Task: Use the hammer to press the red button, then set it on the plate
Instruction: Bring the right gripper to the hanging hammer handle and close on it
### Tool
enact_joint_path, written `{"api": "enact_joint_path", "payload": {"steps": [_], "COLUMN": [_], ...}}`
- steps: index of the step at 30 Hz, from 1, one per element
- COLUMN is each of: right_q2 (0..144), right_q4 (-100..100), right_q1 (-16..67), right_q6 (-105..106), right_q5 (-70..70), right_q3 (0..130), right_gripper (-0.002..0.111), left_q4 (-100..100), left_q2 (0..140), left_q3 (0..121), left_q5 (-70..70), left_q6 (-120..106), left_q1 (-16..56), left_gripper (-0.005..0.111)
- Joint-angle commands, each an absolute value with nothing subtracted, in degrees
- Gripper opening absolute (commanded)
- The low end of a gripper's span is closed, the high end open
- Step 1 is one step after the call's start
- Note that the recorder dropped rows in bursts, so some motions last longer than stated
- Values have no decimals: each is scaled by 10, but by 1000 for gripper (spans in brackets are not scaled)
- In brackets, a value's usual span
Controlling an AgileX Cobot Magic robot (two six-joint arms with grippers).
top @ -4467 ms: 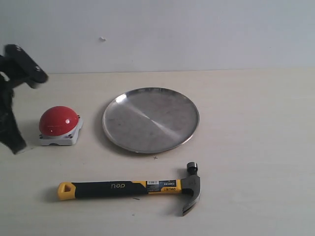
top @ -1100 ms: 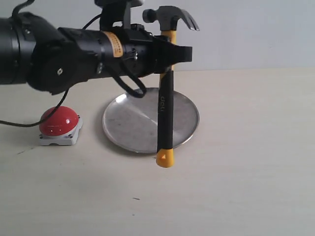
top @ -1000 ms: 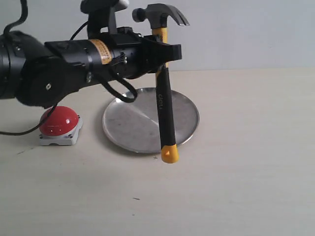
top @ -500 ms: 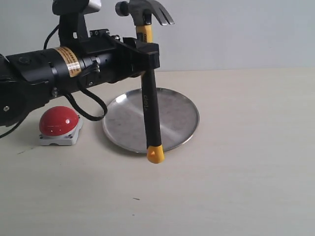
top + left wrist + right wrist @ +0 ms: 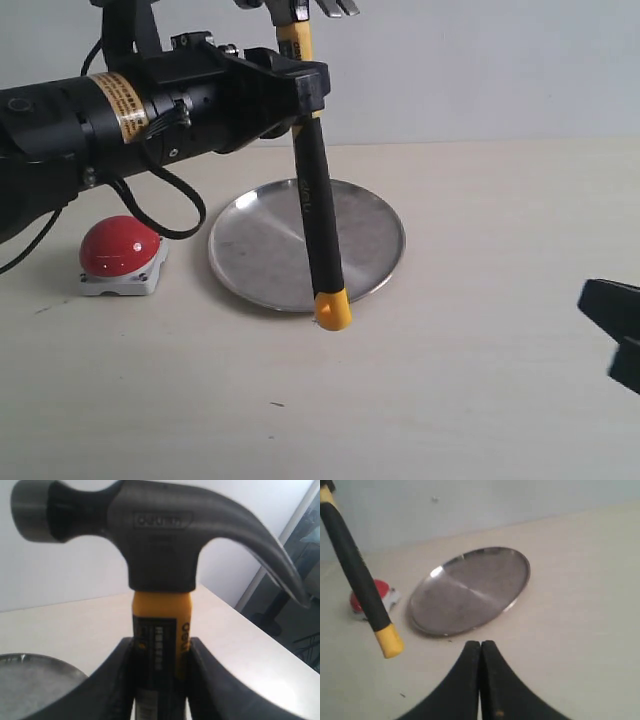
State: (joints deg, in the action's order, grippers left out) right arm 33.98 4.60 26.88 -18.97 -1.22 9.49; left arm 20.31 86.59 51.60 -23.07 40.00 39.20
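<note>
1. Nearest, at the right edge of the exterior view, the right pincer is well above the surface. It is clenched on nothing, its two fingers pressed together, well apart from every task thing.
2. Next comes the hammer, lifted off the surface. Its head is up and its handle hangs slightly tilted, so the yellow butt is its lowest part. That butt lines up with the near rim of the plate; how high above it, I cannot tell.
3. The plate carries nothing. The red button sits near the plate's left side, apart from it, with nothing touching it.
4. Farther back and higher, the left pincer grasps the hammer on its yellow neck just under the steel head, one jaw on each side.
5. The step in hand looks like bringing the right pincer in to take the hammer's handle, with the press not yet made.
   - Once the handle is taken, lift the butt clear of the plate's rim before moving left.
   - Centre whichever end will press over the crown of the dome.
   - Come down straight and slowly.
   - With the grip so near the head, the long handle may swing or twist, so keep the wrist steady and avoid glancing off the glossy curve.
</note>
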Motion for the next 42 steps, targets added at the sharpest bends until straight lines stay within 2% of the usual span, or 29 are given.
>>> {"api": "enact_joint_path", "payload": {"steps": [1,6,8,11,12,13,27,38,42], "right_q2": [507,630,655,668,668,669,735,820,835], "right_q4": [42,42,42,42,43,43,63,87,129], "right_q1": [308,414,439,459,460,460,460,460,460], "right_q6": [-118,13,24,23,21,15,0,3,22], "right_q5": [-15,-65,-74,-20,10,38,247,360,375], "right_q3": [168,273,299,308,306,304,283,284,284], "right_gripper": [1,19,34,72,82,86,86,86,81], "left_q4": [218,241,248,248,249,252,261,290,320], "left_q2": [854,854,853,853,853,853,853,853,853], "left_q3": [520,520,520,520,520,520,520,520,520], "left_q5": [-244,-232,-220,-212,-212,-217,-314,-318,-321], "left_q6": [407,411,409,409,409,407,456,503,529], "left_q1": [394,394,393,392,392,392,392,392,392], "left_gripper": [0,0,0,0,0,0,0,0,0]}}
